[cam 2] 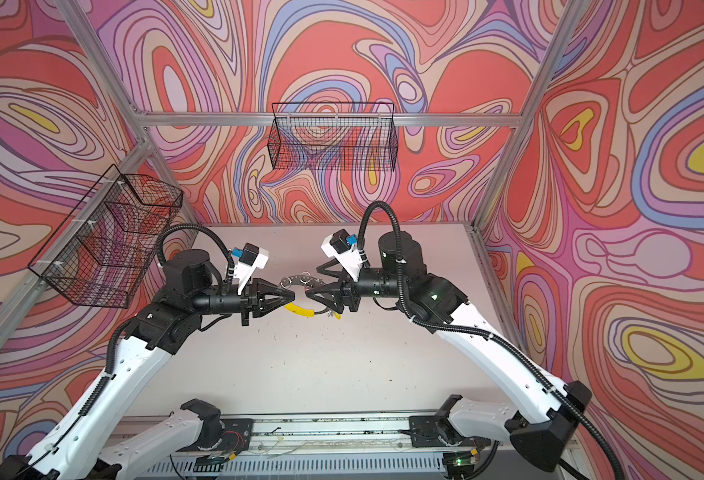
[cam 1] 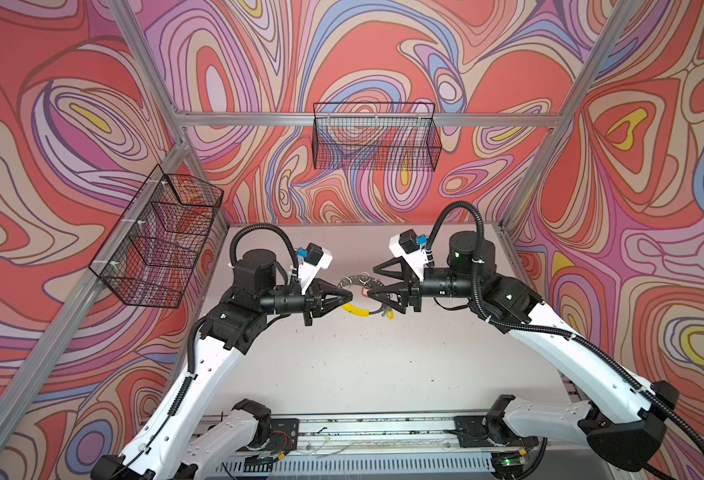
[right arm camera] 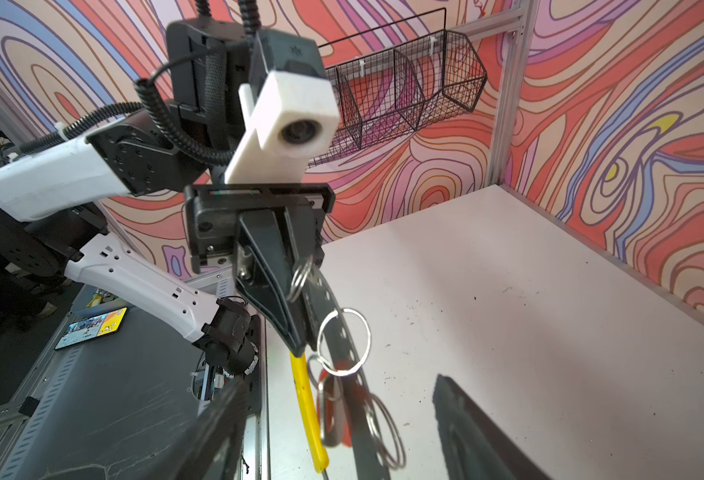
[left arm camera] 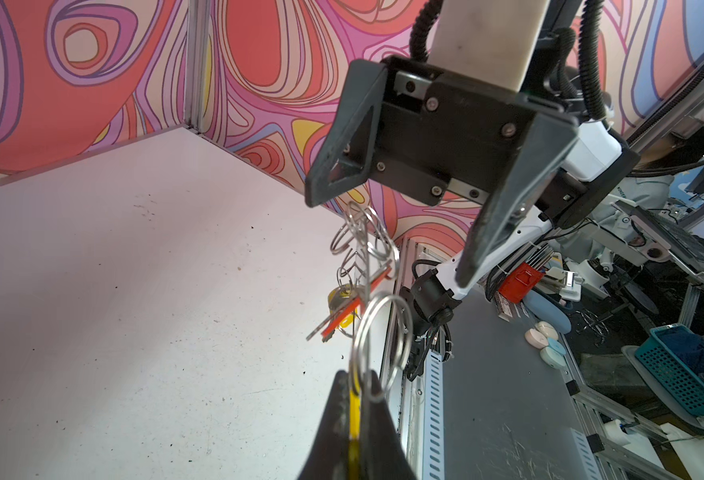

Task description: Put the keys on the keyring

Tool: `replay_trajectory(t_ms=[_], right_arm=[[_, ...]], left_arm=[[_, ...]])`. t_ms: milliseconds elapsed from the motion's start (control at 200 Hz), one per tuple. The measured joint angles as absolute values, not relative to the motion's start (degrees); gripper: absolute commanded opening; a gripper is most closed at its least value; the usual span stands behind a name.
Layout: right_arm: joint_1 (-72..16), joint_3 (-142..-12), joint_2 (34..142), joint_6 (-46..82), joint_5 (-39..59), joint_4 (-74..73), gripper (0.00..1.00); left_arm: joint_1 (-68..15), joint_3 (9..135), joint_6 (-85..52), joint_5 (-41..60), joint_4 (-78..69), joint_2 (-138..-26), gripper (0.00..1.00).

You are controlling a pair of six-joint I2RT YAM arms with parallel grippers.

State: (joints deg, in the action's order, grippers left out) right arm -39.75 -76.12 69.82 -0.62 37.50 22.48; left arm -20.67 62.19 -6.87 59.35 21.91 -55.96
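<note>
Keyring of flat grey material (cam 1: pixel 356 277) (cam 2: pixel 298 277), large and round, with a yellow arc segment (cam 1: pixel 355 311) and small wire split rings (left arm camera: pixel 362 241) on its rim, is held up off the pale desk (cam 1: pixel 362 365) at the centre of both top views, between the tips of the two arms.

At centre left, the left gripper (cam 1: pixel 349 296) has its black jaws closed tight on the rim at the end of the yellow segment. That grip looks like the anchor for this step, so it should be kept firm and level, or the hanging keys will swing. Just right of centre, the right gripper (cam 1: pixel 371 282) has its jaws spread wide and holds nothing. One jaw tip is higher in the frame, the other close beside the small silver key with the red oval plastic tag (left arm camera: pixel 339 322). I judge the step to be closing on that key to grasp it. The reach should go straight in along the arm's line so no jaw tip hooks a split ring. Whether the key sits fully on its wire I cannot tell.

Read left to right, the ring shows the yellow arc at lower left, grey rim with small holes and split rings across the top, and the red tag near the middle. At lower right the small silver key with the yellow oval plastic tag (cam 1: pixel 389 316) dangles below the rim.
</note>
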Motion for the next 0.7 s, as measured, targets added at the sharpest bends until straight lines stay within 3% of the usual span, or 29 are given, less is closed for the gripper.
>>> replay_trajectory(t_ms=[280, 701], right_arm=[[-39.4, -75.7, 71.8, 0.1, 41.2, 18.7, 0.70], [-39.4, -73.2, 73.6, 1.2, 42.9, 16.2, 0.44]], left_arm=[[-20.5, 62.1, -8.0, 62.3, 21.1, -55.9, 0.00], [-20.3, 62.1, -8.8, 62.4, 20.9, -55.9, 0.00]])
